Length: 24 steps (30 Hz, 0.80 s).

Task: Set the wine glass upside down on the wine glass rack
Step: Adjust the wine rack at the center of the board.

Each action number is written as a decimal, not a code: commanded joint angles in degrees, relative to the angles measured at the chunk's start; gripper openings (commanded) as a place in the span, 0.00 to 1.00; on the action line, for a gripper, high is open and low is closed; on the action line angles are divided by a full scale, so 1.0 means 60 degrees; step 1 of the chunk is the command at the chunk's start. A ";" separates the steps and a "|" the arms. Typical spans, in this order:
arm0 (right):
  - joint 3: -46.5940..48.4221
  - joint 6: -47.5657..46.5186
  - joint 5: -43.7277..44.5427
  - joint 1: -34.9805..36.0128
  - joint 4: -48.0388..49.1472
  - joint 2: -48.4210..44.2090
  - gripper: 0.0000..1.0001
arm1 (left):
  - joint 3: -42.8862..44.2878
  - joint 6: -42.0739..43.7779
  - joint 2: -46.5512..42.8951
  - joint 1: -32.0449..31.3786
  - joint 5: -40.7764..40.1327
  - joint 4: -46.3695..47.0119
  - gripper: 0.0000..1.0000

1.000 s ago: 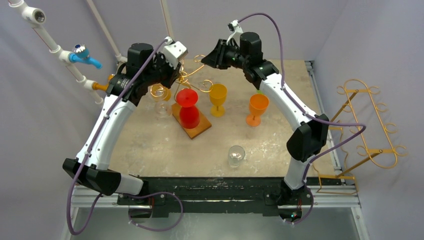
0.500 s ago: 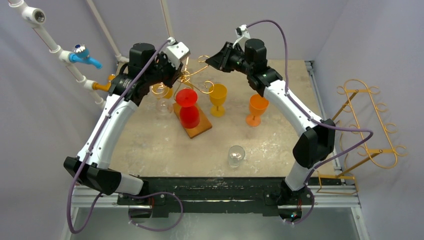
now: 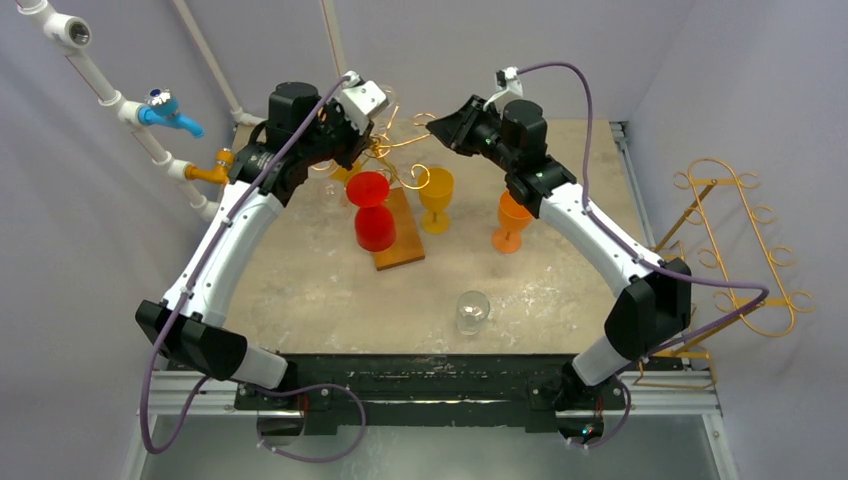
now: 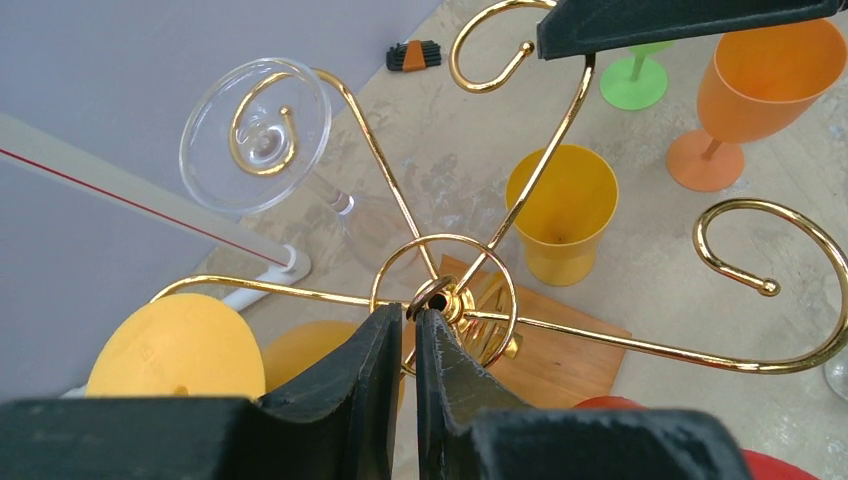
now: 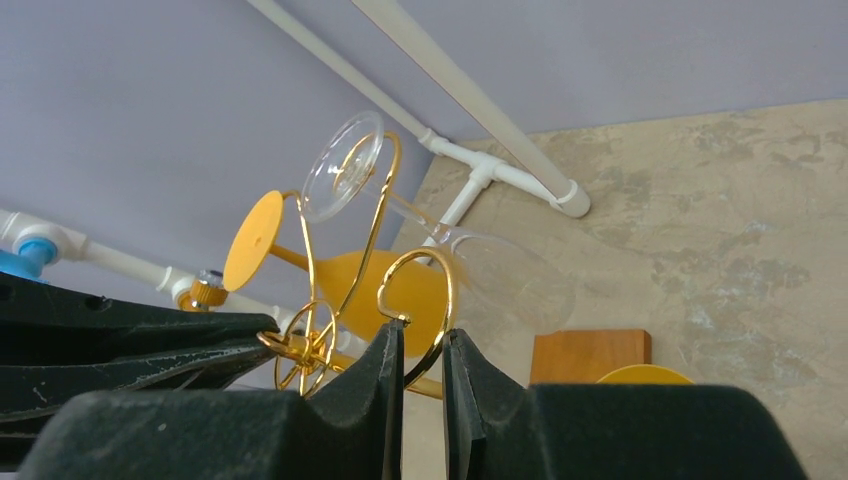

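Mottled tabletop (image 3: 300, 280), wine glass rack (image 4: 445, 297) at its back — the clear wine glass (image 4: 215, 110) hangs inverted on one arm. The left gripper (image 4: 412, 335) has its jaws pinched on the hub, the right gripper (image 5: 422, 350) clamps a hook; opposing pulls could tilt the rack and slide the glass off.

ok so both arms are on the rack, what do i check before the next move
1. Left jaws closed on the rack at its centre hub: ok.
2. Right jaws closed on a gold hook: ok.
3. Hung clear glass seated by its foot in a curl: ok.
4. Hung yellow glass seated the same way: cannot tell, its hook is hidden.
5. A free hook for another glass: ok.
6. Loose clear glass on the table upright: cannot tell.
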 commanded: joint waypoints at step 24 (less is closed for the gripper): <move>-0.1739 -0.0271 0.0755 0.1180 0.0424 -0.1286 0.00 | 0.0534 0.0622 0.0622 0.0169 -0.1797 0.0962 0.10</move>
